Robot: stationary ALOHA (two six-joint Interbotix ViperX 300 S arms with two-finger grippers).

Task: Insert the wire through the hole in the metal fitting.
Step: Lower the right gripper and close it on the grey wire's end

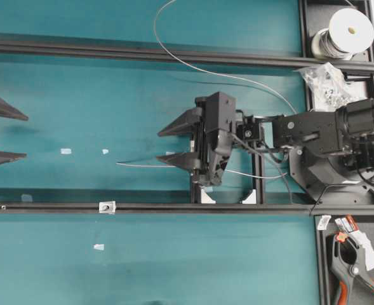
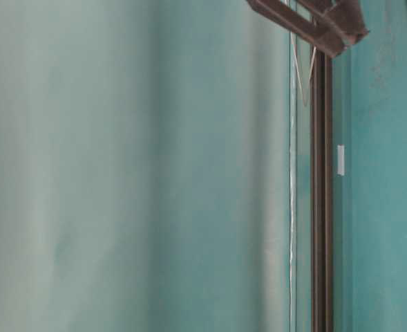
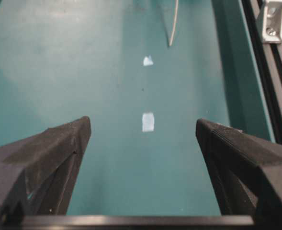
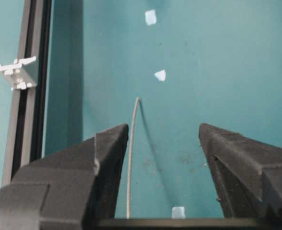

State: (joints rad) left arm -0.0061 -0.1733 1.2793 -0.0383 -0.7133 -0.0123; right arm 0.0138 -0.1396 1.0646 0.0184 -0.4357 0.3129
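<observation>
Your wire [image 4: 131, 143] lies loose on the teal surface [image 1: 174, 267], its tip pointing past the right pincer [image 4: 162, 139], whose jaws stand spread around it. The metal fitting [image 1: 105, 206] sits on the rail [image 1: 47, 207], well apart. Close off-centre and the stiff wire may skid sideways. The left pincer [image 3: 143, 129] gapes empty; wire height looks uncertain.

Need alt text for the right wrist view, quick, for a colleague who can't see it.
The right gripper is open over teal table, the wire running up between its fingers beside the left one, tip free. The metal fitting sits on the black rail far left; white tape scraps lie ahead.
</observation>
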